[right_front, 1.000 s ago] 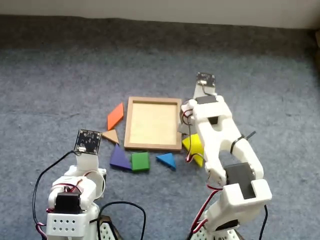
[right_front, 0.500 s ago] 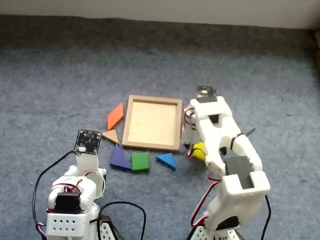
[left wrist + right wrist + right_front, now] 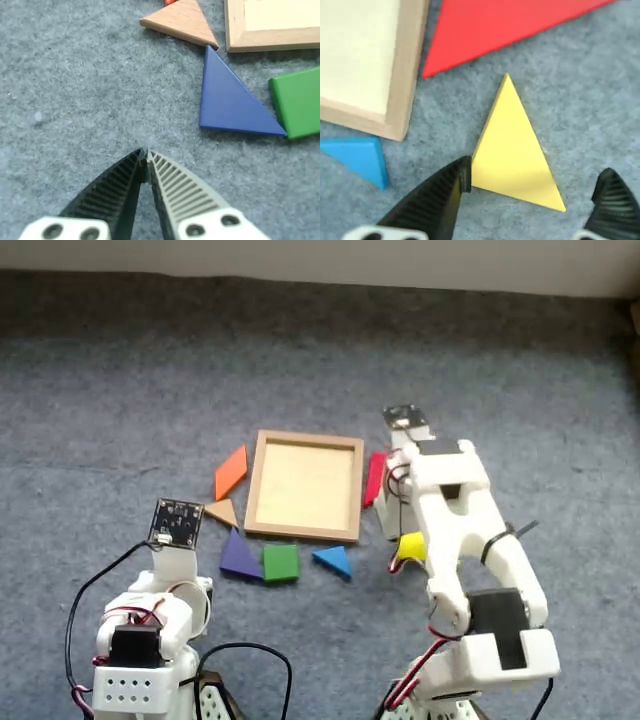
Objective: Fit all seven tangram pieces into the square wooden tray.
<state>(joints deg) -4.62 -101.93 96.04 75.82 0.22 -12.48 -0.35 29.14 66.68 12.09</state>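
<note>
R end effector (image 3: pixel 536 179) spread wide, fingers either side of yellow triangle (image 3: pixel 512 150) lying on carpet | L end effector (image 3: pixel 145 157) pinched closed, empty, near purple triangle (image 3: pixel 225 100) | right wrist view: red triangle (image 3: pixel 505 25) just beside wooden tray (image 3: pixel 405 65) | high view: orange parallelogram (image 3: pixel 231 472) at tray's opposite side, all pieces outside it

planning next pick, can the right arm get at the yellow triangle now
Probably yes: the right gripper hangs open astride the yellow triangle, which lies flat on the carpet with nothing on it.
</note>
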